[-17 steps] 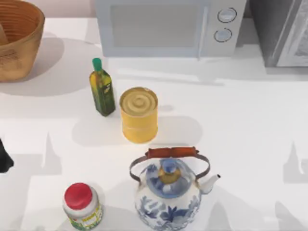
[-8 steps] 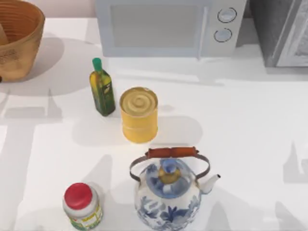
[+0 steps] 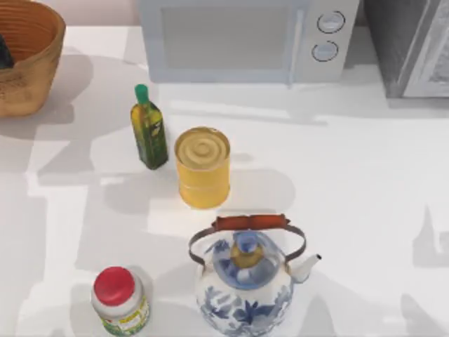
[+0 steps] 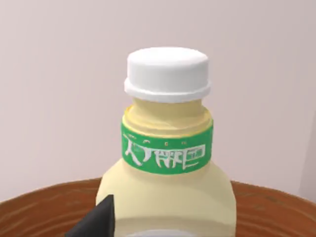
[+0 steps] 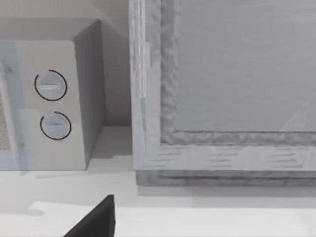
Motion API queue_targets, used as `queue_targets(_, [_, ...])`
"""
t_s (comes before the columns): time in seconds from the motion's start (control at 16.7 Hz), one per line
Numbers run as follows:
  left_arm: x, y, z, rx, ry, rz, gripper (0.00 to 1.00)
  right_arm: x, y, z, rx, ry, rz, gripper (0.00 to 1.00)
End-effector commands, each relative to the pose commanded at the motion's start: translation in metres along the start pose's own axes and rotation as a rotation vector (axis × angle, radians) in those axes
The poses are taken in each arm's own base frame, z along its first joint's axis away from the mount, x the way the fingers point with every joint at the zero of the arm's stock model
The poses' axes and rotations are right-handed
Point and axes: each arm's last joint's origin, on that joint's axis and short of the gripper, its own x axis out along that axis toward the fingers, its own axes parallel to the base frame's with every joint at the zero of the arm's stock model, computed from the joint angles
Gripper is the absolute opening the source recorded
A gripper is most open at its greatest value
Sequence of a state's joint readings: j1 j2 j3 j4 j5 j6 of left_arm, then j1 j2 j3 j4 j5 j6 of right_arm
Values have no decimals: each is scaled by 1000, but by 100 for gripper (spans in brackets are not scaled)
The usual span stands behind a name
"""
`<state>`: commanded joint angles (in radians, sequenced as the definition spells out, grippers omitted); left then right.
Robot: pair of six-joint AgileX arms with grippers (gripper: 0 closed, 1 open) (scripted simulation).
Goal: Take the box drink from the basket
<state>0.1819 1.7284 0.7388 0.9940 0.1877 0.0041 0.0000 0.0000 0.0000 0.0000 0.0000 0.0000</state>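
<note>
Item: basket [image 3: 28,77], woven tan, upper left of the top view. Contents: 1 drink [image 4: 168,163], a pale yellow bottle with white cap and green neck band rather than a box, standing inside the basket rim in the left wrist view.

Left gripper [image 3: 4,53]: dark tip over the basket's inside; finger state could not be told.

Right gripper [image 5: 96,219]: parked facing the microwave [image 3: 245,38].

Risk: closing on the smooth cap could slip, or nudging could topple the bottle.

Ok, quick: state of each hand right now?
Left hand: over the basket at the top view's left edge, facing the drink bottle; cannot be told.
Right hand: parked, facing the microwave; cannot be told.
</note>
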Motion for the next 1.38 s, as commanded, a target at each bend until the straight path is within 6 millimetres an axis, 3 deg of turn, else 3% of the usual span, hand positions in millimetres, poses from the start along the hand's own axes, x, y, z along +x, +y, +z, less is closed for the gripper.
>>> queue_targets(0.24, [36, 21, -45, 2, 13, -17, 100, 0, 0, 0, 0, 0, 0, 100])
queue_targets(0.42, [47, 30, -60, 5, 13, -26, 100, 0, 0, 0, 0, 0, 0, 100])
queue_targets(0.84, [49, 29, -58, 9, 5, -27, 100, 0, 0, 0, 0, 0, 0, 100])
queue_targets(1.38, [96, 29, -62, 5, 13, -27, 100, 0, 0, 0, 0, 0, 0, 100])
